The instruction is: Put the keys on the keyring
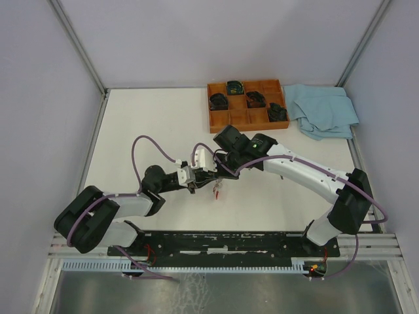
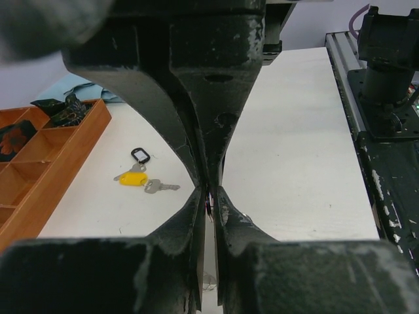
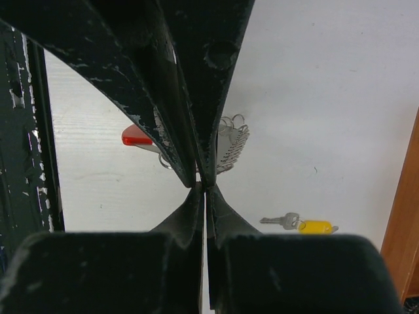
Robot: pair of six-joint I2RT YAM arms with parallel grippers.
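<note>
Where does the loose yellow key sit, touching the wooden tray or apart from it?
Apart. Left wrist view shows bare table between the yellow key and the wooden tray.

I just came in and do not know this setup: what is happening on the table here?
Both arms meet above the middle of the table. The right gripper is shut and the left gripper nearly so, and between them they hold up the keyring, its red part hanging below. Which one grips what is hidden. One yellow-capped key lies apart on the table, not yet on the ring, beside a plain silver key and a black loop.
</note>
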